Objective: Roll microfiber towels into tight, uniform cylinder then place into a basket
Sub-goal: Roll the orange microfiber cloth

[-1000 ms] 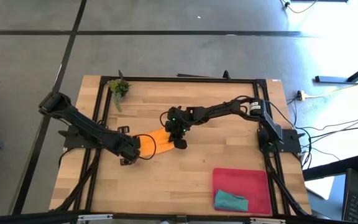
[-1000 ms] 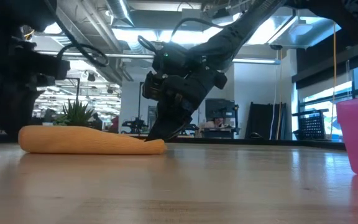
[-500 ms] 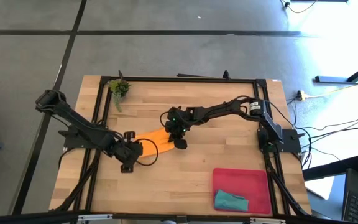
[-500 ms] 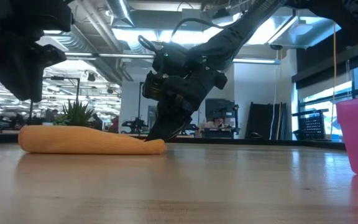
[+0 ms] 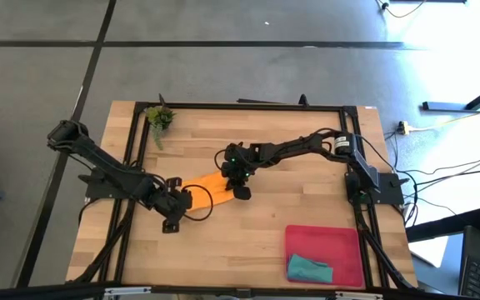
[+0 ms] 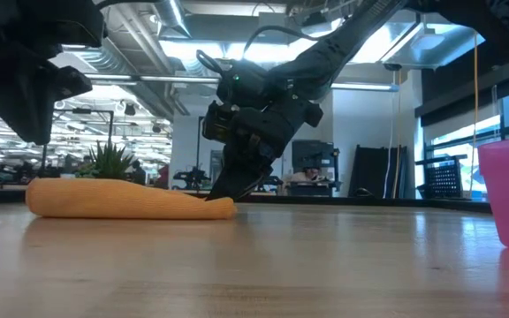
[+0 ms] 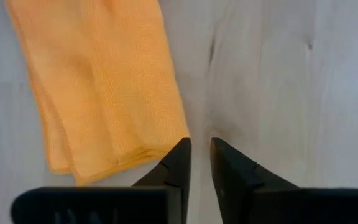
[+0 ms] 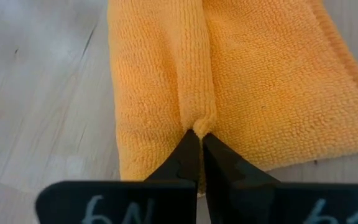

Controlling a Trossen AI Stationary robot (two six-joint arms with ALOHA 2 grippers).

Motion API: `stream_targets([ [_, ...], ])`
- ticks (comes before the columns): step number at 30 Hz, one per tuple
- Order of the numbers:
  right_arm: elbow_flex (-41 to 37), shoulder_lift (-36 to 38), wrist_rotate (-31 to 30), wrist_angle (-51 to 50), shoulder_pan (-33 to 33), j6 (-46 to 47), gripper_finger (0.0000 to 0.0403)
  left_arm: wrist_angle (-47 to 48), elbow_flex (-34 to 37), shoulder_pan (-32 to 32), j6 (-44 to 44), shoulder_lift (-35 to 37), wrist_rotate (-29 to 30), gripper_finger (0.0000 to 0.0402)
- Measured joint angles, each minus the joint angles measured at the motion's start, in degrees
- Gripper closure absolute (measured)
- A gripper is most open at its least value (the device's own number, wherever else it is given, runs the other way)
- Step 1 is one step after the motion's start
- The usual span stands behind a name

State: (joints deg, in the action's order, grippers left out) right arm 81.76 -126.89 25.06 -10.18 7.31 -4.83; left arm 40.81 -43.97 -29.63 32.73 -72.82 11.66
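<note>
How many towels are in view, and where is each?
2. The orange towel lies mid-table between the two grippers; the right gripper pinches a fold at one end. The teal towel sits in the basket. None seem hidden.

A light wooden plank table [image 5: 257, 225] edged by a black metal frame [image 5: 248, 106] stands on a grey concrete floor [image 5: 223, 67] crossed by dark seams. Beyond the table, silver ceiling ducts [image 6: 131, 62] and bright strip lights [image 6: 179, 18] run overhead, with tall windows [image 6: 453, 132] to one side.
</note>
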Motion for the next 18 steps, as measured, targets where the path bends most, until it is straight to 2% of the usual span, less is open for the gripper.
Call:
stream_targets([
  [5, 0.0, 0.0, 0.0, 0.1, 0.0, 0.0, 0.0394, 0.2, 0.0, 0.5, 1.5, 0.0, 0.9, 0.0355],
  [13, 0.0, 0.0, 0.0, 0.2, 0.0, -0.1, 0.0394, -0.9, 0.0, 0.5, 1.1, -1.5, 1.1, 0.0292],
  [18, 0.0, 0.0, 0.0, 0.2, 0.0, -0.1, 0.0394, -1.0, 0.0, 0.5, -0.7, -6.6, 2.7, 0.0265],
])
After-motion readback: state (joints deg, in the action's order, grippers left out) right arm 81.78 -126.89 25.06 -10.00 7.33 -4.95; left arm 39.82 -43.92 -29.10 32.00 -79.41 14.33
